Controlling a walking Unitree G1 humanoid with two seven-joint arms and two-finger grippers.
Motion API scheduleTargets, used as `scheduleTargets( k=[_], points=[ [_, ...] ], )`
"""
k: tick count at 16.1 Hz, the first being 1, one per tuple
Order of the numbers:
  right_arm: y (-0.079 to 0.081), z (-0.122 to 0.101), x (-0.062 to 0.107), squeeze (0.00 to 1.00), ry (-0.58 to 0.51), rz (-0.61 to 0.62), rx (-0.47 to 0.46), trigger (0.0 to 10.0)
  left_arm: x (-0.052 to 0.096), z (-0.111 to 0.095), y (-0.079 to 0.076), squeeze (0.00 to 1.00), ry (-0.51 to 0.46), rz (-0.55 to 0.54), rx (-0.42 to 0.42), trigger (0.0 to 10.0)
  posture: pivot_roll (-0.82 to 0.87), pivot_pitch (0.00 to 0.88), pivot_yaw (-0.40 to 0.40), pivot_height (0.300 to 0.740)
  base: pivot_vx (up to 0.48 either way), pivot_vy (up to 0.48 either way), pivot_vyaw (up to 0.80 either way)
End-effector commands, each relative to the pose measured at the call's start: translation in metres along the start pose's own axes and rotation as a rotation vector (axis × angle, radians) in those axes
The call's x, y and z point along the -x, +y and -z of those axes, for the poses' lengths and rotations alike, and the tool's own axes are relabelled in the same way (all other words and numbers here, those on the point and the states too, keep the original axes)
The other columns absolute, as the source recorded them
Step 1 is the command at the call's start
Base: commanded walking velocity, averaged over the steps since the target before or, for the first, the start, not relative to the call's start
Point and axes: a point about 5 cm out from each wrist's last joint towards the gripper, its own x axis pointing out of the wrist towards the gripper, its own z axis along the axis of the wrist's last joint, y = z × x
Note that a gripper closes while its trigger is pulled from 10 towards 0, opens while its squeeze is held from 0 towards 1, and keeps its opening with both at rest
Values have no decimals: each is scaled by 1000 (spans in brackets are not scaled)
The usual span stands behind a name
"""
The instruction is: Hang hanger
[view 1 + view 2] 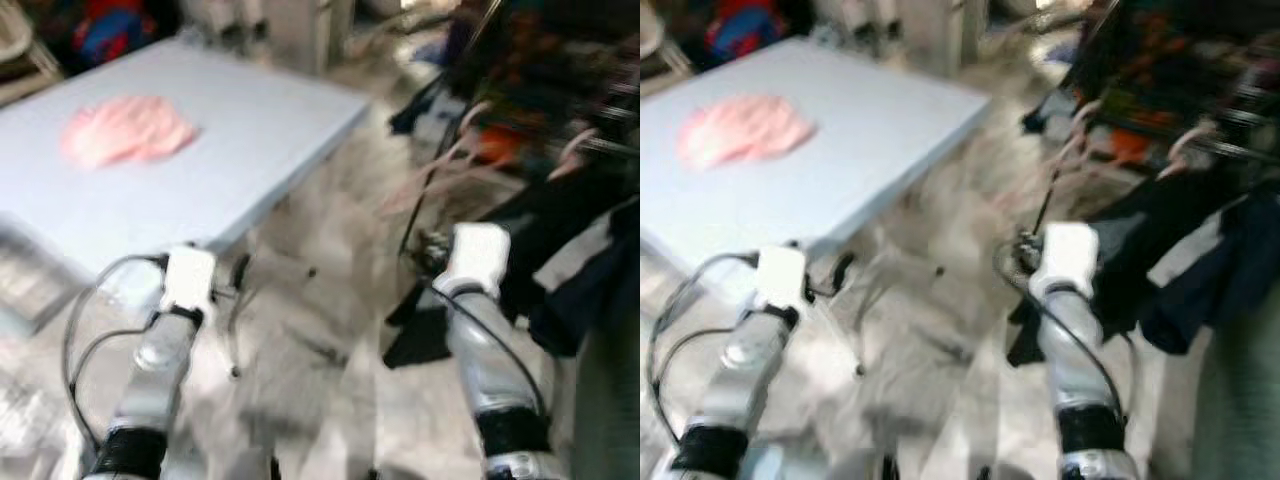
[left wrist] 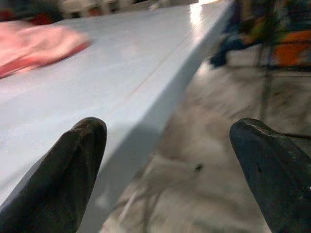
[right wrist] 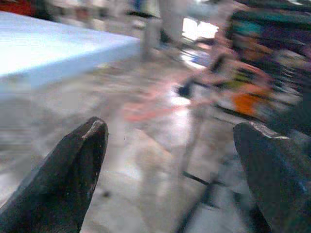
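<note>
Standing at the left of the blurred head views: a pale blue flat-topped table (image 1: 250,150), bearing a crumpled pink cloth (image 1: 125,130) near its far left part.

Left arm: silver, raised over the table's near edge. Left gripper (image 2: 170,160) with its two black fingers (image 2: 63,170) spread wide, nothing between them; the table edge and grey mottled floor (image 2: 204,160) lie beyond the tips in the left wrist view.

Right arm: silver, raised at the right, near a dark metal clothes rack (image 1: 590,140) hung with dark and multicoloured garments (image 1: 560,70). Right gripper (image 3: 175,165) likewise spread apart and empty, fingers (image 3: 68,170) pointed over the floor toward the rack.

Hangers: pale pink curved hangers (image 1: 455,135) on or just beside the rack at the right, among the clothing; blur keeps their exact count and seating from being told. Apart from both grippers.

Other: red-and-blue item (image 1: 110,30) beyond the table's far left corner, indistinct. Dark navy garment (image 1: 590,270) draped low on the rack, near the right arm.
</note>
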Motion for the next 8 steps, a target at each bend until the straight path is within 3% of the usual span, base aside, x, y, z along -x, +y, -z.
scheduleTargets(
  k=[1, 8],
  points=[
    [-8, 0, 0, 0, 1, 19, 9, 10000, 0, 0, -2, 0, 5, 0, -2, 10000, 11, 0, 33, 740, 0, 0, 800],
    [-6, 1, -3, 0, 7, -1, 8, 10000, 0, 4, 2, 0, 21, -20, -12, 10000, 21, 0, 4, 740, 0, 0, 800]
  ],
)
